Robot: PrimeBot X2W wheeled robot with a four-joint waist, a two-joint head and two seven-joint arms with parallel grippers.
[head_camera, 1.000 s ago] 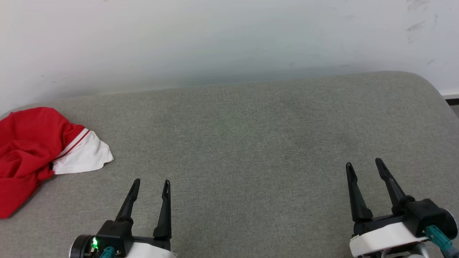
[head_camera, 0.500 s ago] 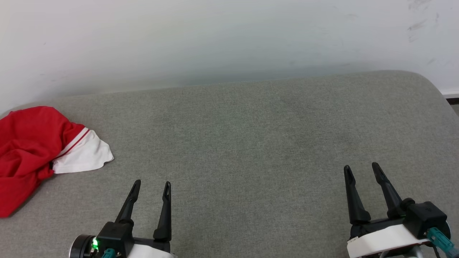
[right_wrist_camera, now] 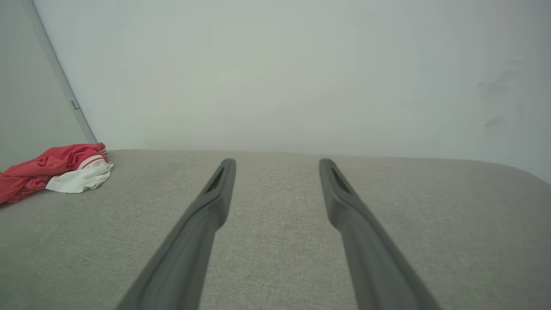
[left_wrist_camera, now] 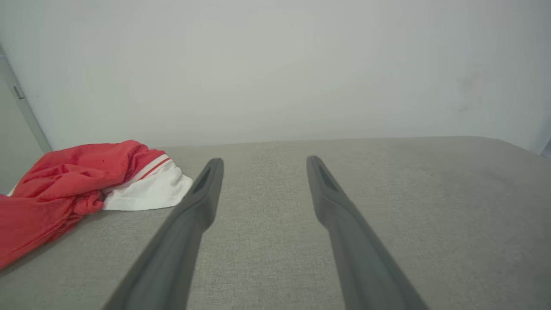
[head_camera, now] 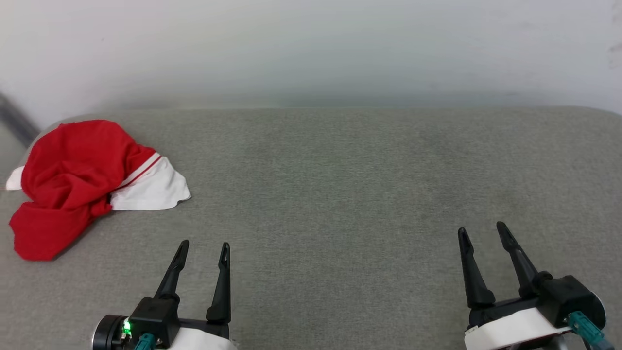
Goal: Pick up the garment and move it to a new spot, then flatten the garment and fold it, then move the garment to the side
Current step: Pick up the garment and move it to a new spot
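The garment (head_camera: pixel 73 170), up and to the left of the left claw (head_camera: pixel 203 244), was thin, soft cloth, matt and crumpled, red with a white panel. Under both claws the upholstered surface (head_camera: pixel 340 194) was coarse grey woven fabric, matt. The fingers (head_camera: pixel 221 287) of the left claw and of the right claw (head_camera: pixel 481 229) looked like dark matt plastic. The wall (head_camera: pixel 311 48) beyond the fingertips was smooth, pale and matt.

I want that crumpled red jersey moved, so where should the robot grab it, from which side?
Probably the raised red bunch of the garment, with the left gripper descending from above: folds stand up there, whereas the white panel lies flat on the grey surface.
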